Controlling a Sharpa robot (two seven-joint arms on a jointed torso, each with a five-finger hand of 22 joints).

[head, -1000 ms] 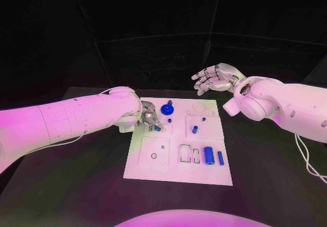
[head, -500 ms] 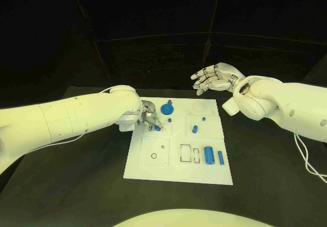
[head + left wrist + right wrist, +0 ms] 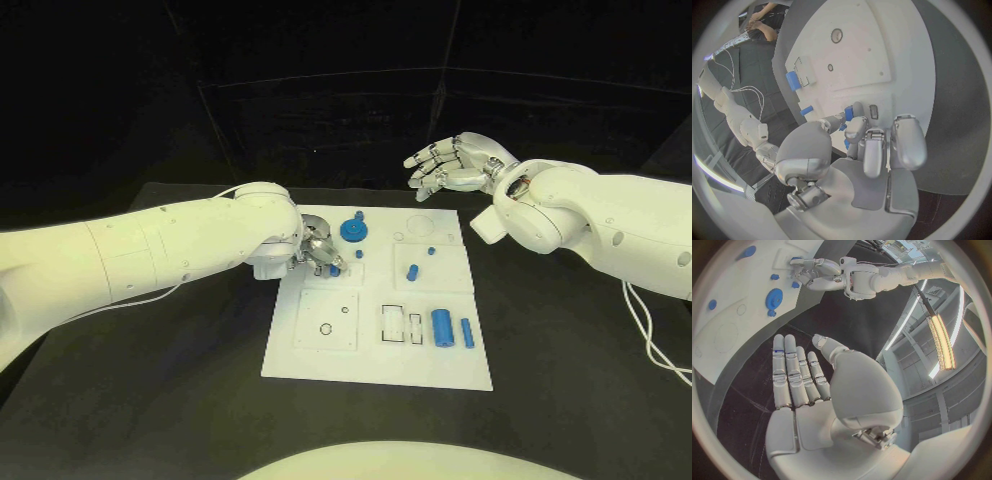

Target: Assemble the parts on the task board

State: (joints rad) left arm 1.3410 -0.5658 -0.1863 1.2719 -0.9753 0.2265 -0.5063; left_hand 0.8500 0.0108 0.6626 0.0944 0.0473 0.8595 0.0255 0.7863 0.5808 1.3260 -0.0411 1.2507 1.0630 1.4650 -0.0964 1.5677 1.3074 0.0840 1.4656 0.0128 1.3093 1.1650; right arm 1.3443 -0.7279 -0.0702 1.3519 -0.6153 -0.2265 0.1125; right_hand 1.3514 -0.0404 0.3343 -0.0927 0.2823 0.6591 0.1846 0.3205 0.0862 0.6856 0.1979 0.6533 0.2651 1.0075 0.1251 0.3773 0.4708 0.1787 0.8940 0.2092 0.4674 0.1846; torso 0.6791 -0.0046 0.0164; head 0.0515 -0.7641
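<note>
The white task board (image 3: 378, 345) lies in the middle of the black table. My left hand (image 3: 316, 249) is low over the board's left edge and pinches a small blue part (image 3: 333, 269) between thumb and a finger; the left wrist view shows that part (image 3: 848, 114) at the fingertips, close to the board (image 3: 856, 50). My right hand (image 3: 456, 165) hovers raised beyond the board's far edge, fingers apart, holding nothing. In the right wrist view its palm (image 3: 801, 390) is bare. A blue disc with a knob (image 3: 355, 233) stands just right of the left hand.
More blue parts sit on the board: a small peg (image 3: 359, 254), a short cylinder (image 3: 413, 272), a thick cylinder (image 3: 441, 325) and a thin one (image 3: 466, 332) near the front right. Recessed slots (image 3: 394, 324) lie beside them.
</note>
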